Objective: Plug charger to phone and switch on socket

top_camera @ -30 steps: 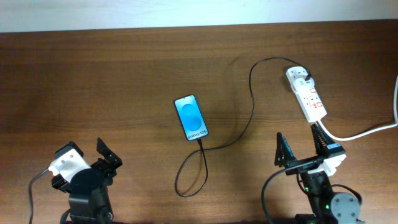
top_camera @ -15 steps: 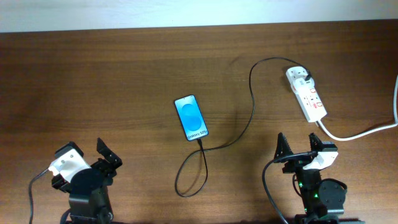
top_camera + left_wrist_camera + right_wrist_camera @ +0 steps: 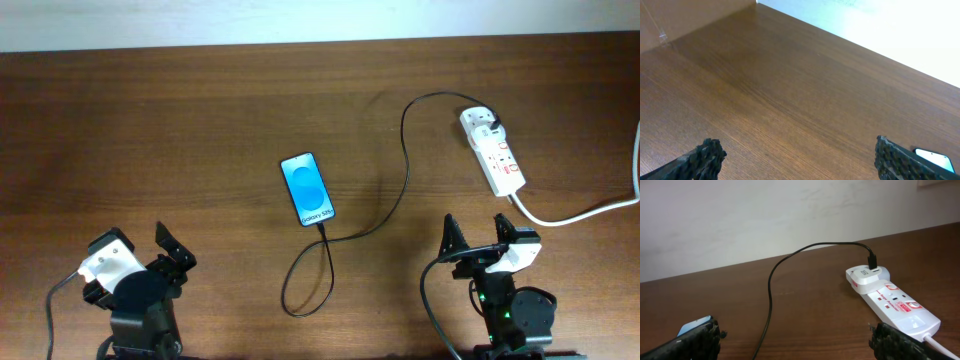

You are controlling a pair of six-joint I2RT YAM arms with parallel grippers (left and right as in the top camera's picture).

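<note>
It looks like a robotics lab bench: a dark-brown wood-grain surface (image 3: 150,120) backs onto a plain white wall (image 3: 740,220). A black left robot arm (image 3: 135,300) and a black right robot arm (image 3: 512,312) stand at the surface's near edge. A white plastic power strip with red switches (image 3: 493,152) lies at its far right.

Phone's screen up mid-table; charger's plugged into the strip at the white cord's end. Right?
No. The charger sits in the strip at the end opposite the white cord, clear in the overhead view. The phone does lie screen up mid-table.
</note>
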